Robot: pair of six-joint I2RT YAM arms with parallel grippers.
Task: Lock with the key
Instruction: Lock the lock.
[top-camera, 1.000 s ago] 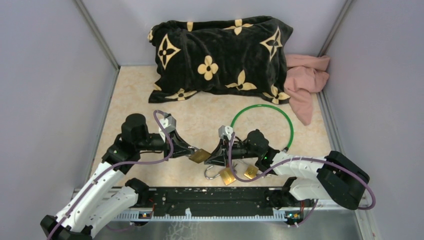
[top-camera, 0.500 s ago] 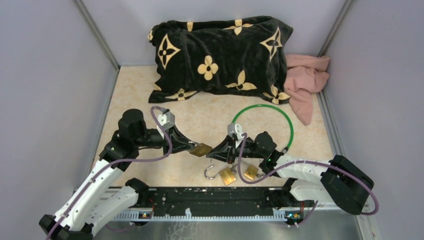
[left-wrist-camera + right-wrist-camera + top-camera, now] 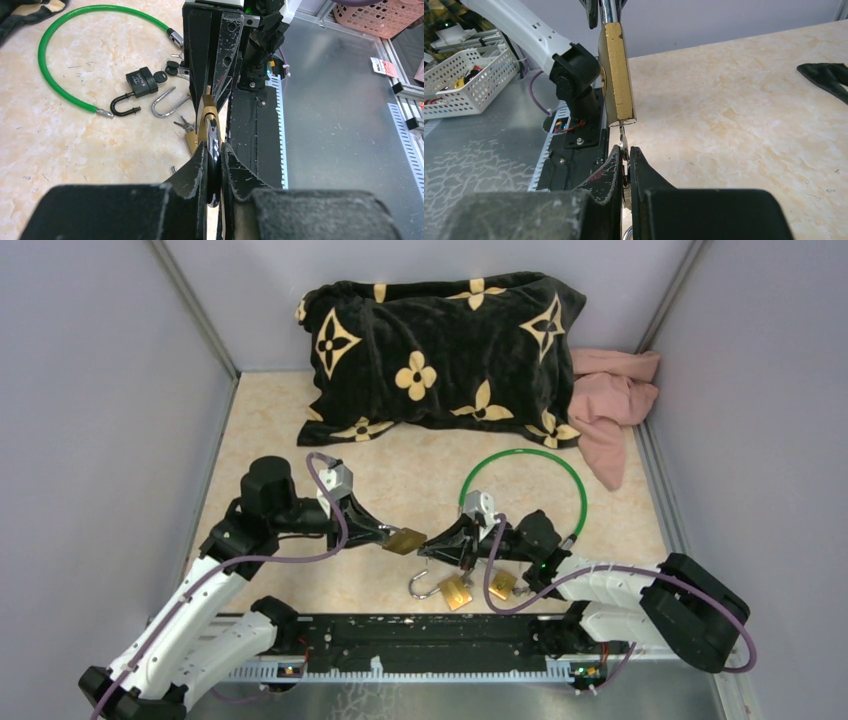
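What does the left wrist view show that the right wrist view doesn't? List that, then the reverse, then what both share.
Only the left wrist view: the green cable loop, an open black padlock, a silver shackle and a pink basket.
Only the right wrist view: the key pinched in the right gripper, its blade reaching the lock's underside, and a white basket.
Both views: the brass padlock, held by the left gripper, and the beige tabletop.
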